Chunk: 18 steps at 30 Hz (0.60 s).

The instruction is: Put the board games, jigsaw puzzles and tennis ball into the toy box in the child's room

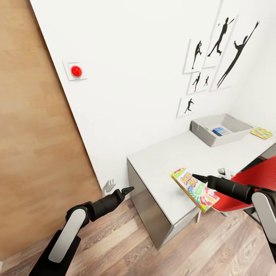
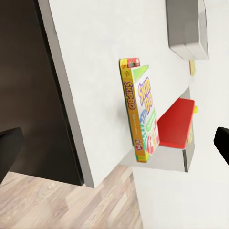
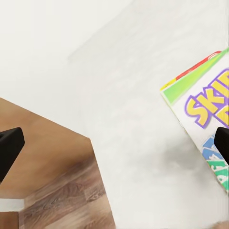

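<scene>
Partly done, by the look of it: the toy box at the far end of the worktop already holds a blue-boxed item, identity unclear. A board game lies flat at the near edge, under the right end effector, whose fingers stand apart, empty. The left end effector hangs open over the floor. A jigsaw puzzle lies beside the box. A red chair crowds the worktop's right side.

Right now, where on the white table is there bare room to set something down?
The table is bare from its wall-side corner to the Skip-Bo box, and between that box and the toy box. The far end crowds up: toy box, then a colourful puzzle.
</scene>
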Motion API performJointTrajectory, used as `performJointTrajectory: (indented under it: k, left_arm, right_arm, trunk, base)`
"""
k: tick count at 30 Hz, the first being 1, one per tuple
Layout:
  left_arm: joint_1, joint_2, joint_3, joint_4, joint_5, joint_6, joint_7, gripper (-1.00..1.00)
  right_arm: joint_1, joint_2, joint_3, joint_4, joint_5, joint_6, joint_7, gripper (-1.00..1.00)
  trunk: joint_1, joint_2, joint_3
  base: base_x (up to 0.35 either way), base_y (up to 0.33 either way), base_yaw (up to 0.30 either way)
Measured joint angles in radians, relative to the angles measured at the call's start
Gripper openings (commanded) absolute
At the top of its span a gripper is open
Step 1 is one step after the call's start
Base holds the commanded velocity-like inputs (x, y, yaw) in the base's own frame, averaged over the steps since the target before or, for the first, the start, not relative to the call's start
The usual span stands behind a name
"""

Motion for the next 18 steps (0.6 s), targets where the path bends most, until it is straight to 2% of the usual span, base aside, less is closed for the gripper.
performJointTrajectory:
  k: [14,18]
  left_arm:
    - [0.000,0.000,0.000,0.001,-0.001,0.000,0.001,1.00]
    - [0.000,0.000,0.000,0.003,-0.002,-0.001,0.001,1.00]
  right_arm:
    - [0.000,-0.001,-0.002,0.000,0.000,-0.001,0.000,1.00]
    - [0.000,-0.002,-0.017,0.000,0.000,0.000,0.000,1.00]
  trunk:
    - [0.000,0.000,0.021]
    - [0.000,0.000,0.027]
  base:
    - [0.000,0.028,-0.132]
    - [0.000,0.004,-0.154]
